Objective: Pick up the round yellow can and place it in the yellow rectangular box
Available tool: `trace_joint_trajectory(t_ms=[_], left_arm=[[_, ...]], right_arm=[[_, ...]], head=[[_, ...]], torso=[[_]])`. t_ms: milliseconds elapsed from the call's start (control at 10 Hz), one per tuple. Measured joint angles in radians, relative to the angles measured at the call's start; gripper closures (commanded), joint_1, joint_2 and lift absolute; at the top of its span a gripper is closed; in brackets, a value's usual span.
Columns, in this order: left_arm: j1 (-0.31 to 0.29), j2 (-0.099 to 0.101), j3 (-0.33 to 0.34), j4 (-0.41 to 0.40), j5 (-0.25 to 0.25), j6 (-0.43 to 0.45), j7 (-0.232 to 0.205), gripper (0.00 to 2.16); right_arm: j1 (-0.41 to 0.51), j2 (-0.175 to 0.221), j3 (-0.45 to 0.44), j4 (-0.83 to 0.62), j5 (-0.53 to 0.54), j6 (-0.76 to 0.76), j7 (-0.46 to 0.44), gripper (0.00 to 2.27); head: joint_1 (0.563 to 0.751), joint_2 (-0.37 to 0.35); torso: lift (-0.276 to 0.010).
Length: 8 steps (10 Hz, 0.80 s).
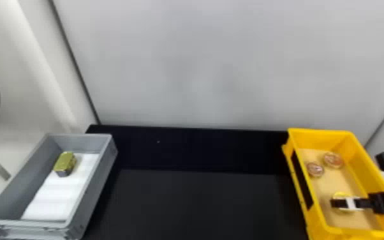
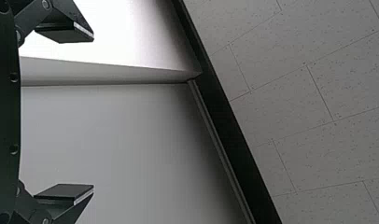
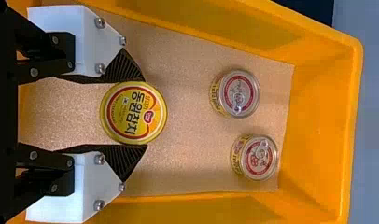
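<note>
My right gripper (image 1: 349, 203) reaches from the right edge of the head view into the yellow box (image 1: 315, 199), over the round yellow can (image 1: 341, 194). In the right wrist view, the can (image 3: 133, 113) stands with its lid facing the camera, and my right gripper (image 3: 144, 113) is shut on it, a dark ribbed finger against each side. The box wall (image 3: 318, 135) surrounds the can and both fingers. My left gripper (image 2: 93, 111) is open in the left wrist view, its fingers far apart with nothing between them.
Two smaller round cans (image 1: 315, 169) (image 1: 333, 160) stand farther back in the yellow box. A grey box (image 1: 89, 191) at the left holds a gold-coloured rectangular can (image 1: 65, 162) beside a white liner. Black table surface (image 1: 197, 201) lies between the boxes.
</note>
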State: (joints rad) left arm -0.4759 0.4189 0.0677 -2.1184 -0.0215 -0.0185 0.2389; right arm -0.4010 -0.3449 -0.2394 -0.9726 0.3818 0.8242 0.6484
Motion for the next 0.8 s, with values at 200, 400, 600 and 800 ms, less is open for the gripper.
trace_joint_trajectory(t_ms=[200,400,600,800], left_arm=[[0.000,-0.001,0.000,0.000,0.000,0.000,0.000,0.14],[0.000,-0.001,0.001,0.001,0.000,0.000,0.000,0.14],[0.000,-0.002,0.004,0.001,0.000,0.000,-0.001,0.14],[0.002,-0.002,0.007,0.000,0.000,0.001,-0.001,0.14]], right_arm=[[-0.001,0.000,0.000,-0.003,-0.008,0.008,-0.009,0.15],[-0.001,0.000,0.001,-0.012,-0.020,0.019,-0.012,0.09],[0.006,0.000,0.004,-0.047,-0.025,0.034,-0.010,0.09],[0.030,0.002,0.007,-0.187,-0.029,0.056,-0.013,0.09]], head=[[0.663,0.054],[0.663,0.054],[0.663,0.054],[0.663,0.054]], torso=[[-0.010],[-0.010],[-0.010],[-0.010]])
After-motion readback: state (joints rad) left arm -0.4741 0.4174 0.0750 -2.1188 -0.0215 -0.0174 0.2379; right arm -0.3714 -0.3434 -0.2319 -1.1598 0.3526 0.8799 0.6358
